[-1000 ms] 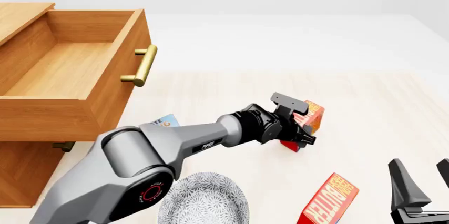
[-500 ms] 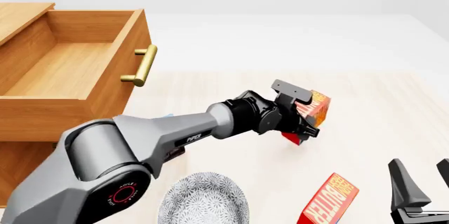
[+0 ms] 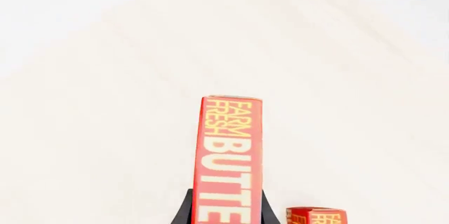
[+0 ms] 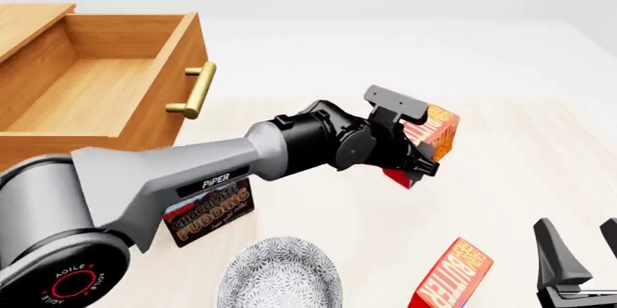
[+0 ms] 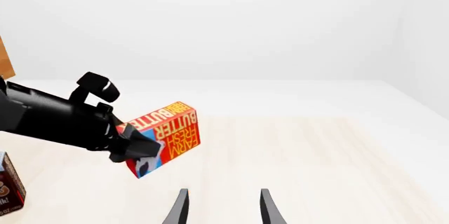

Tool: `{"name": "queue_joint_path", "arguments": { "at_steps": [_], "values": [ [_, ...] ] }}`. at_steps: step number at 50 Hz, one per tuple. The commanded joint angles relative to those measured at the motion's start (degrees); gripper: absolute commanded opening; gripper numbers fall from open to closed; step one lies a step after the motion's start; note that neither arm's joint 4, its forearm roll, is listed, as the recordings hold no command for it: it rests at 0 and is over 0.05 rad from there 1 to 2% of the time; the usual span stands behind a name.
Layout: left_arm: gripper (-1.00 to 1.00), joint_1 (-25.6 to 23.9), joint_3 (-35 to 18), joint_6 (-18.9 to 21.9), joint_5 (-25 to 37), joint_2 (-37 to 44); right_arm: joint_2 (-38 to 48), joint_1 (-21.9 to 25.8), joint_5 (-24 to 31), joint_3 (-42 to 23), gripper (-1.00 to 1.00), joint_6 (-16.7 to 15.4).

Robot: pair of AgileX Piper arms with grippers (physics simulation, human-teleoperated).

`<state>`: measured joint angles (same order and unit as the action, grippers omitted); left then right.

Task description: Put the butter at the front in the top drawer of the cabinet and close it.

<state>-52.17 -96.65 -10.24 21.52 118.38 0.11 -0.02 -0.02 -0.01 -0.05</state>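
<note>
My left gripper (image 4: 415, 155) is shut on a red-and-orange butter box (image 4: 436, 133), held tilted just above the table right of centre. The left wrist view shows this box (image 3: 228, 155) between the fingers, and the right wrist view shows it (image 5: 168, 129) in the black gripper (image 5: 133, 142). A look-alike butter box (image 4: 453, 279) stands nearer the table's front edge; it is also in the left wrist view (image 3: 316, 216). The cabinet (image 4: 29, 239) is at the left, its top drawer (image 4: 159, 116) pulled open and empty. My right gripper (image 4: 583, 250) is open at the front right.
A brown Chocolate Pudding box (image 4: 207, 210) lies behind the left arm, near the cabinet. A patterned grey plate (image 4: 279, 279) sits at the front centre. The drawer's brass handle (image 4: 198, 90) sticks out toward the held box. The lower drawer is hidden by the arm.
The left gripper has risen a little with the butter box, lifting it off the table. The left arm's elbow swung to the left, uncovering the pudding box. The right arm has not moved.
</note>
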Motion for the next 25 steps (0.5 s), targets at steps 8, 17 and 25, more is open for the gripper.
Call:
{"name": "queue_joint_path", "arguments": {
  "at_steps": [8,17,25],
  "values": [
    [-1.00,1.5,4.3,2.5,4.4,-11.0,0.0,0.0,0.0,0.0,1.00,0.0],
    [-1.00,2.3,5.2,2.8,6.1,-13.2,0.0,0.0,0.0,0.0,1.00,0.0],
    [-1.00,5.2,6.6,3.5,9.4,-18.0,0.0,0.0,0.0,0.0,1.00,0.0]
  ]
}}
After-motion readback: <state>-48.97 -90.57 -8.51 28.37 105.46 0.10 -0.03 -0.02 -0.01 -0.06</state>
